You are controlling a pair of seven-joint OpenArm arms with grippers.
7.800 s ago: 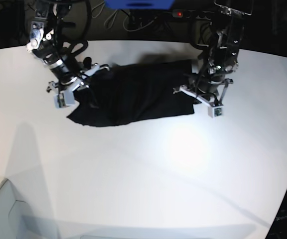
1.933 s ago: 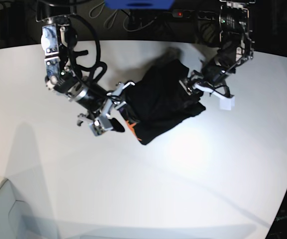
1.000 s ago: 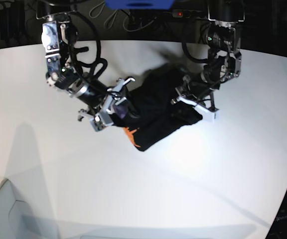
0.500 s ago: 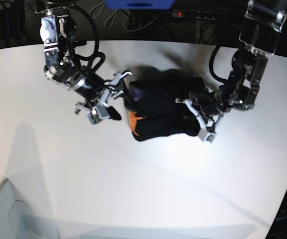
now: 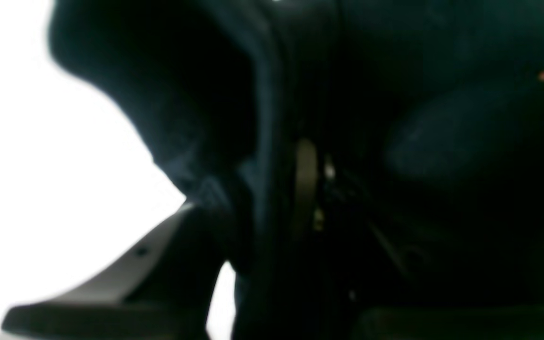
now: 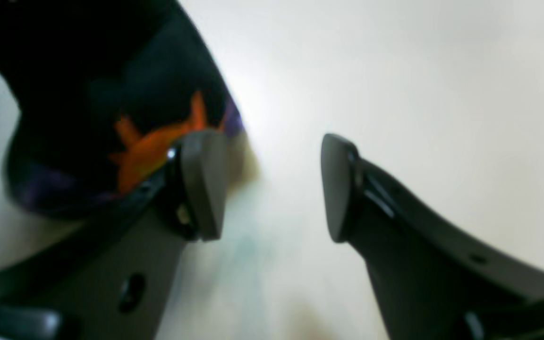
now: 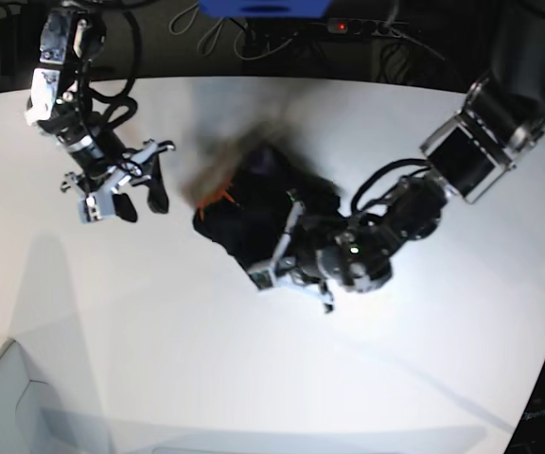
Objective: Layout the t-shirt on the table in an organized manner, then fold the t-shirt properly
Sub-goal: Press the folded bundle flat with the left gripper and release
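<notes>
right gripper (image 6: 272, 189) jaws: gap free, bare desk (image 6: 395, 71) between and ahead | t-shirt (image 6: 88, 71) bunched beside one jaw | left gripper (image 7: 287, 251) jaws: gap packed with cloth

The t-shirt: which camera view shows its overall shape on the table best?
The base view: the whole t-shirt shows as a bunched dark heap on the table. The left wrist view gives blurred black folds filling most of the frame; the right wrist view catches one corner with the orange mark.
</notes>
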